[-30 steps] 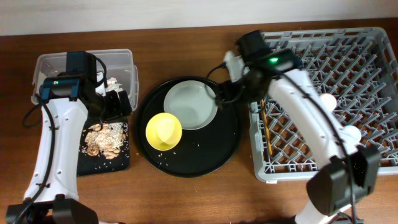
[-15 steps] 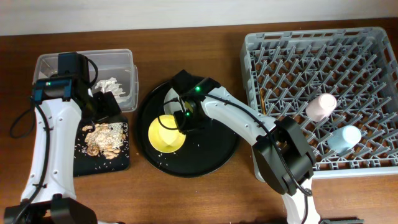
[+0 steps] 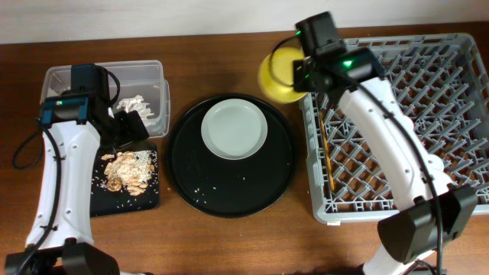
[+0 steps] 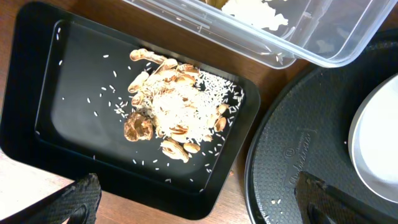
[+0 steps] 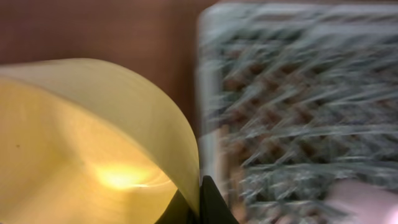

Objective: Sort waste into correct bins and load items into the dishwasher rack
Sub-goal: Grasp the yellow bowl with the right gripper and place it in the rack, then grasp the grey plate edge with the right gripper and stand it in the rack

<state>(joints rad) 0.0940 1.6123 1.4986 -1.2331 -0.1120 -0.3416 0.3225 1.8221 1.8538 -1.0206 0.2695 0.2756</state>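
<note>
yellow bowl [image 3: 275,76]: in the air beside the dishwasher rack [image 3: 458,46] corner | right gripper [image 3: 300,72]: pinched on its rim | likely light, hard, slippery, so hold the rim tight | left gripper [image 4: 199,205]: fingers apart over black tray [image 4: 31,112]

On the left of the table, the plastic box [image 3: 141,75] sits at the back with tissue [image 3: 137,105] in it. The shallow tray [image 3: 145,202] lies just in front of it and holds food scraps [image 3: 128,169]. The round tray [image 3: 229,187] is in the middle, with the plate [image 3: 234,130] on its back half. The dishwasher rack [image 3: 428,114] fills the right side, and chopsticks [image 3: 327,153] lie along its left edge. The bowl [image 3: 276,76] hangs in the right gripper [image 3: 294,75] beside the rack's back left corner.
</note>
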